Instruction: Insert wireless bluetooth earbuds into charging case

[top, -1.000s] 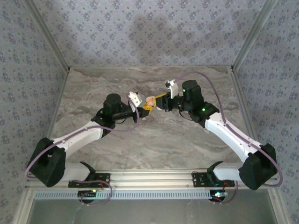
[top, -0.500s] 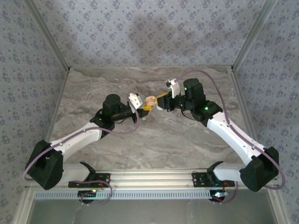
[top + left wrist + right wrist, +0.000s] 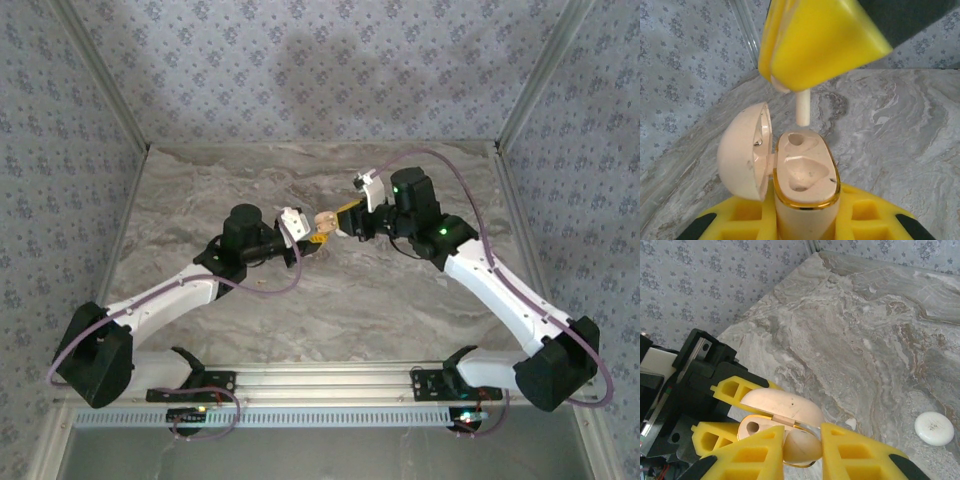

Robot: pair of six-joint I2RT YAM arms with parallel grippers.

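I record the charging case (image 3: 805, 175) as smooth matt peach plastic, with a glossy gold-toned metallic band at its rim. The earbud (image 3: 802, 109) reads as matt cream plastic. The right gripper (image 3: 801, 452) has fingers (image 3: 860, 455) of matt yellow moulded plastic. The table (image 3: 865, 340) is smooth, grey-veined and stone-look, with a low sheen; the white disc (image 3: 934, 428) is glossy.

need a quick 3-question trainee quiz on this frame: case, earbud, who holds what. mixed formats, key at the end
1. Multiple choice: the charging case sits in which end effector? A) left B) right C) neither
2. True or false: the case lid is shut.
3. Fill in: the right end effector grips one ___, its stem pointed at the case.

Key: 1 A, the left end effector. 2 false, the lid stands open. 3 earbud.
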